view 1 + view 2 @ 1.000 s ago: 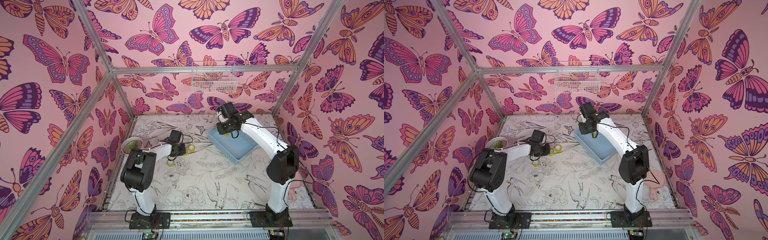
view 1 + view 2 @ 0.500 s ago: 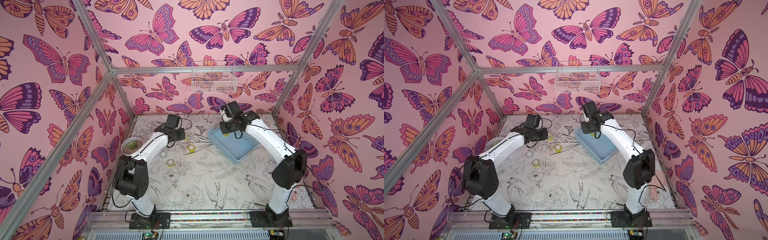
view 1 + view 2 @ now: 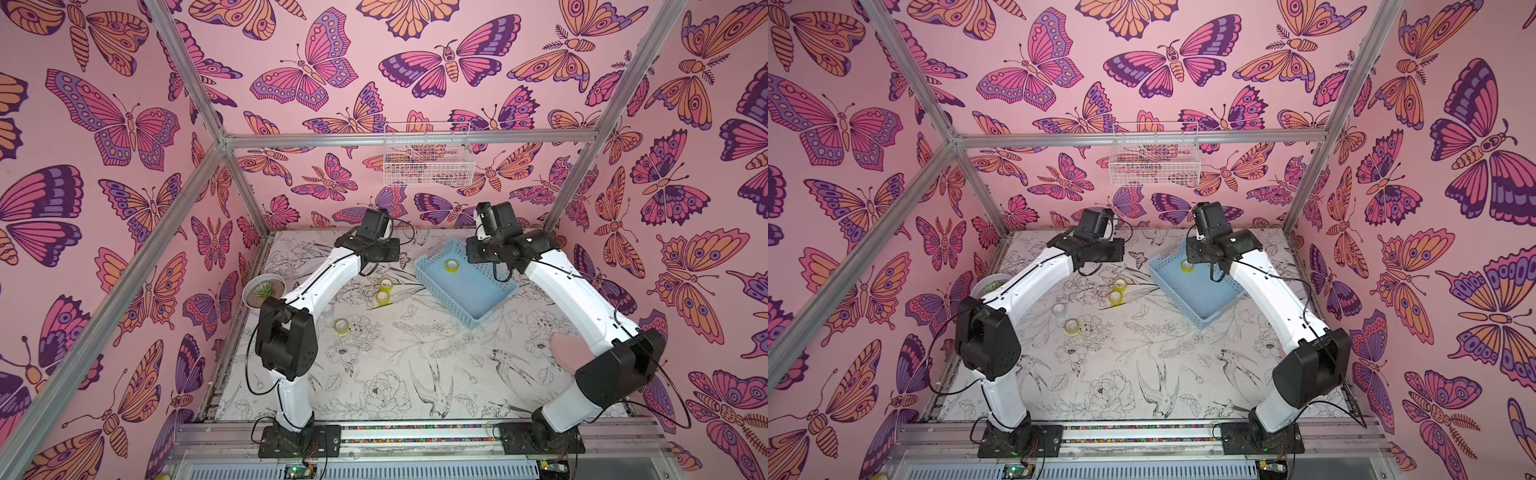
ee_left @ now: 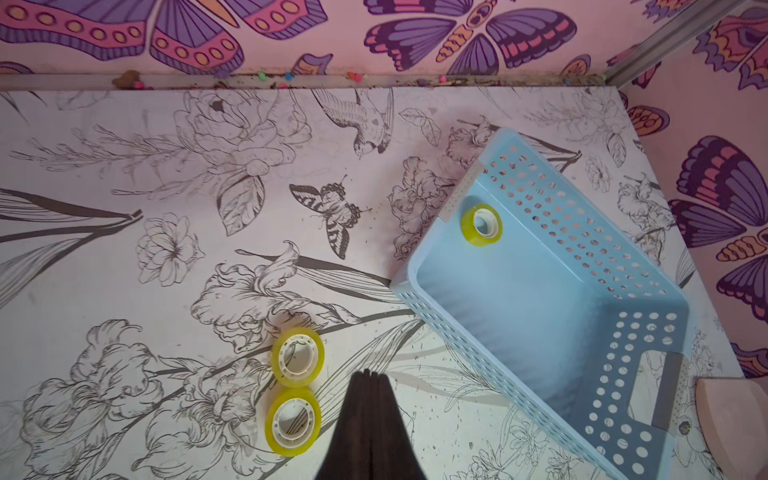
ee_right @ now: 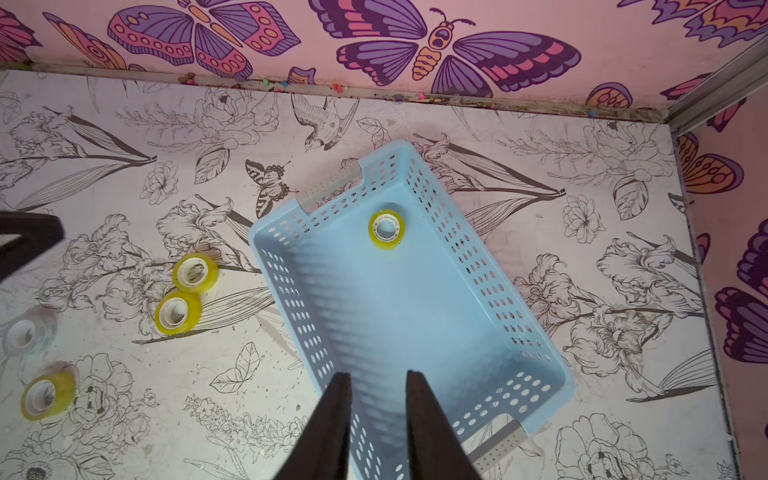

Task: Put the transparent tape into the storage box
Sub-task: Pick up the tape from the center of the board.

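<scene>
One tape roll [image 5: 386, 229] lay inside the blue basket [image 5: 299, 307]; two touching rolls [image 5: 195, 272] sat just beside it. The left claw [image 4: 369, 376] hung clenched and empty beside the basket, and the right claw [image 5: 378, 374] hung released above it. Grabbing one roll risked knocking its neighbour.

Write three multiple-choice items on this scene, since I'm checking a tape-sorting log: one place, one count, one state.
1. Where in the storage box does the tape roll lie?
A. the end nearest the robot
B. on the rim
C. the end nearest the back wall

2. How many tape rolls lie on the table outside it?
A. two
B. four
C. six

3. The left end effector is:
A. shut, empty
B. wide open
C. shut on a roll

Answers: C, it lies flat inside at that end; B, one yellow roll, its yellow neighbour, a lone yellow roll and a clear roll; A, its jaws meet with nothing between.
</scene>
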Controlling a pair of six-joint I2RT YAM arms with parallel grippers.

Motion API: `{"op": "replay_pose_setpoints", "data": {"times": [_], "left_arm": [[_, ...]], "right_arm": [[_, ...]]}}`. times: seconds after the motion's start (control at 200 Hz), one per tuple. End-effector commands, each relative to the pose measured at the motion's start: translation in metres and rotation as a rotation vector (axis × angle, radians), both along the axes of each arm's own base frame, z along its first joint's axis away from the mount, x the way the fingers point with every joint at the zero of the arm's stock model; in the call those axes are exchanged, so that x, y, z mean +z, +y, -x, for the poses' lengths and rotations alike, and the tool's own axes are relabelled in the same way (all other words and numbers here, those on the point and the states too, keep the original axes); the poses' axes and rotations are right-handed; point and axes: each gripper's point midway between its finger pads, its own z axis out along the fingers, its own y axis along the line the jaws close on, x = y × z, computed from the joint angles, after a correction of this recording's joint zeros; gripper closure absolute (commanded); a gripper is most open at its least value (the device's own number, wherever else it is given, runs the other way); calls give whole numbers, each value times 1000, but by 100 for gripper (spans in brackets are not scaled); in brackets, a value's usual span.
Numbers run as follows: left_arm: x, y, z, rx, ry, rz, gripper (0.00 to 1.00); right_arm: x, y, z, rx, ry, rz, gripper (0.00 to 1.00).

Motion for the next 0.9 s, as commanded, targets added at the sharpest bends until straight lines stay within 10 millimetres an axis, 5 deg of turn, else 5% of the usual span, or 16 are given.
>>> {"op": "replay_pose_setpoints", "data": {"times": [0.0,0.21,0.391,0.551,0.626,0.746,0.896], "left_arm": [[-10,7,3,14,31,-27,100],[2,66,17,203,1,-16,100],[8,118,51,339,-22,-13,98],[0,148,78,412,-16,-16,78],[-4,159,86,440,-10,-9,61],[-7,166,96,458,-7,7,42],[-11,168,104,472,-3,21,31]], "right_arm": [[-21,19,-2,74,90,-23,68],[-66,81,-7,225,257,-147,63],[-88,143,-17,351,276,-140,60],[-109,189,-17,431,280,-112,60],[-126,205,-16,457,284,-91,60],[-156,222,-19,484,288,-31,60],[-178,230,-25,492,263,18,60]]}}
